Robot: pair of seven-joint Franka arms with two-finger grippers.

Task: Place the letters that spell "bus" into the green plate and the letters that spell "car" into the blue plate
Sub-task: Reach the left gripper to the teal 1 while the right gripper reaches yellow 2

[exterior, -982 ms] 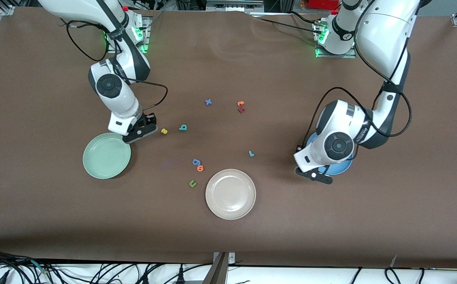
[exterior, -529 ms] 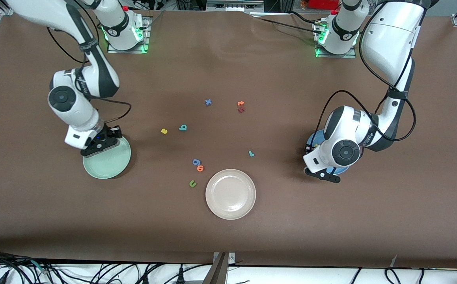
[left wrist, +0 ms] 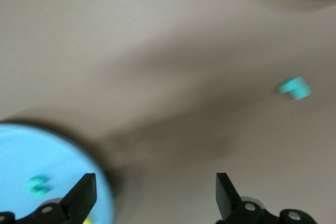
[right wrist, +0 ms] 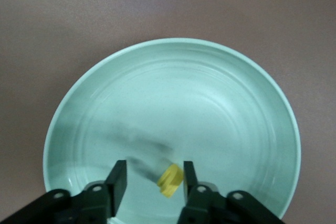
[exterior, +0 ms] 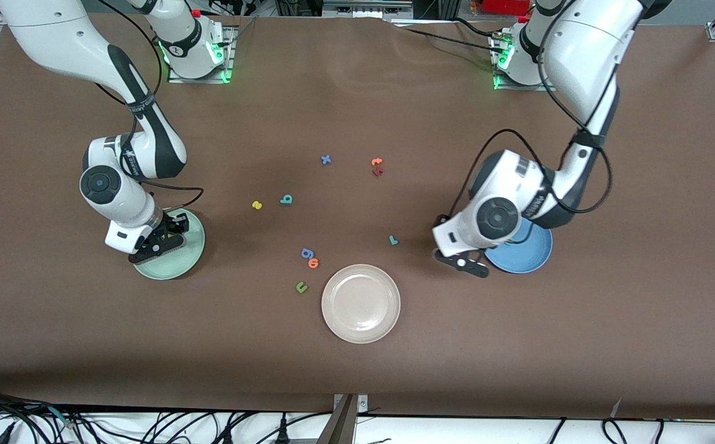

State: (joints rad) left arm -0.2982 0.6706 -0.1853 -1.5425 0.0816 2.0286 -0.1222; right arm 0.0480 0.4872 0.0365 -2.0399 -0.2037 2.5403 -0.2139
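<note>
My right gripper [exterior: 158,242] hangs low over the green plate [exterior: 178,264]. In the right wrist view its jaws [right wrist: 154,167] stand apart, and a blurred yellow letter [right wrist: 170,179] lies against one finger just above the green plate [right wrist: 173,103]. My left gripper [exterior: 463,262] is open wide and empty [left wrist: 155,179] over bare table beside the blue plate [exterior: 527,256]. The blue plate [left wrist: 31,150] holds a teal letter [left wrist: 38,183] and a scrap of yellow at its edge. The teal r [exterior: 393,240] [left wrist: 295,87], yellow s [exterior: 257,205] and teal b [exterior: 286,199] lie on the table.
A beige plate [exterior: 361,303] sits nearest the front camera. Around it lie a blue g [exterior: 307,253], an orange letter [exterior: 313,263] and a green u [exterior: 301,287]. A blue x [exterior: 326,160] and orange and dark red letters [exterior: 377,166] lie toward the bases.
My right arm swung from beside the yellow s to over the green plate and its jaws parted. My left gripper opened wide and moved off the blue plate toward the teal r.
</note>
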